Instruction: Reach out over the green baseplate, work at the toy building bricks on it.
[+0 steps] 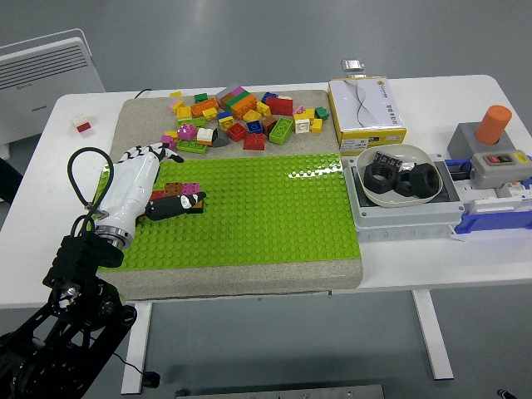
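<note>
The left hand's fingers lie loosely extended against the small brick stack at the green baseplate's left end, seemingly not gripping it. Pressing straight down would likely seat it best. The loose bricks lie beyond.

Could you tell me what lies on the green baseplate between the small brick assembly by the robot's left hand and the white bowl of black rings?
Nothing: in the head view the green baseplate is bare studs from the brick assembly at the left hand across to the white bowl.
</note>
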Action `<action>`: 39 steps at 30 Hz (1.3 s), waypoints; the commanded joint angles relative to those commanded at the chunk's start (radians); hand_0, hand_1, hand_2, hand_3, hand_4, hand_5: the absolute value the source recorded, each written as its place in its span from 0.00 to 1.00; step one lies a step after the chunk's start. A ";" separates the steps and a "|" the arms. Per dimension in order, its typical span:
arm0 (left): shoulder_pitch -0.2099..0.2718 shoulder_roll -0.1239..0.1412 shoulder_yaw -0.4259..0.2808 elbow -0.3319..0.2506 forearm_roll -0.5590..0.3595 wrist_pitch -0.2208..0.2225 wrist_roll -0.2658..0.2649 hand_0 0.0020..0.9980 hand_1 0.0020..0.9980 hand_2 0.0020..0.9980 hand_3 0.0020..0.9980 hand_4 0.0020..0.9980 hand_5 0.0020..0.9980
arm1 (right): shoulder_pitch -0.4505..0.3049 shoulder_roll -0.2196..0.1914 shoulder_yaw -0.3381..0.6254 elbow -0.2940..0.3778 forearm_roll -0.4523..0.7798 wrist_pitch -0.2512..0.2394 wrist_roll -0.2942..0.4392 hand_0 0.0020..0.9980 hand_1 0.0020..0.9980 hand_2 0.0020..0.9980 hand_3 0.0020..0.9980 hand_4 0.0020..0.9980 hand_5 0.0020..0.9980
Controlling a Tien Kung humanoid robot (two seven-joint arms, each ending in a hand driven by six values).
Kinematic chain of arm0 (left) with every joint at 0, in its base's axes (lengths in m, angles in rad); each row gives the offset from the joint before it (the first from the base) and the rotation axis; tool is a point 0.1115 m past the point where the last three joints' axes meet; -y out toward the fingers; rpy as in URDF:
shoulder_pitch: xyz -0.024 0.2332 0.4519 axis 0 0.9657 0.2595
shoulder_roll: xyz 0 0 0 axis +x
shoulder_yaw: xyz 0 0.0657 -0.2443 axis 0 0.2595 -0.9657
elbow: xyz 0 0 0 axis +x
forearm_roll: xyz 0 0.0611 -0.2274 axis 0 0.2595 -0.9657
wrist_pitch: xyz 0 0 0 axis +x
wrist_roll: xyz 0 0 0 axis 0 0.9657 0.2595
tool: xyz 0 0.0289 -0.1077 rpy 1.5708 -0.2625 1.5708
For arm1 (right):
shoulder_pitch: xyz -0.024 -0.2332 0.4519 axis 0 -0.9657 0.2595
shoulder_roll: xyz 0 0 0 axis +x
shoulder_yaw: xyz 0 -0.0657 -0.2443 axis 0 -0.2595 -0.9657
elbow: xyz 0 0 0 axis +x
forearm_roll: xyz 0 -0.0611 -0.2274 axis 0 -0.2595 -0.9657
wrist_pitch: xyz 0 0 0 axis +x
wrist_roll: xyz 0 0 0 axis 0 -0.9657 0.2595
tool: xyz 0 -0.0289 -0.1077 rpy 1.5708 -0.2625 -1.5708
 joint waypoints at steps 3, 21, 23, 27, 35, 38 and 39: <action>-0.005 0.002 0.014 0.019 0.000 0.013 0.002 1.00 0.93 0.90 0.62 0.98 0.63 | 0.000 0.000 0.000 0.000 0.000 0.000 0.000 0.67 0.64 0.71 0.71 0.70 0.99; -0.015 -0.013 -0.001 0.166 0.000 0.016 0.003 1.00 0.95 0.90 0.62 1.00 0.76 | 0.002 0.001 0.000 -0.002 0.000 0.002 0.000 0.67 0.64 0.71 0.71 0.70 0.99; -0.016 -0.014 0.002 0.169 0.000 0.015 0.003 1.00 0.95 0.90 0.63 1.00 0.76 | 0.002 0.001 0.000 -0.002 0.000 0.001 0.000 0.67 0.64 0.71 0.71 0.70 0.99; -0.021 -0.019 0.005 0.182 0.000 0.013 0.002 1.00 0.95 0.90 0.63 1.00 0.76 | 0.003 0.002 0.000 -0.003 0.000 0.001 0.000 0.67 0.64 0.71 0.71 0.70 0.99; -0.028 -0.029 0.010 0.208 0.000 0.011 0.002 1.00 0.95 0.90 0.63 1.00 0.75 | 0.005 0.003 0.000 -0.003 0.000 0.000 0.001 0.67 0.64 0.71 0.71 0.70 0.99; -0.029 -0.031 0.012 0.217 0.000 0.009 0.002 1.00 0.95 0.90 0.63 1.00 0.75 | 0.006 0.003 0.000 -0.003 0.000 0.000 0.001 0.67 0.64 0.71 0.71 0.70 0.99; -0.029 -0.032 0.013 0.221 0.000 0.009 0.002 1.00 0.95 0.90 0.63 1.00 0.75 | 0.007 0.003 0.000 -0.003 0.000 0.000 0.001 0.67 0.64 0.71 0.71 0.70 0.99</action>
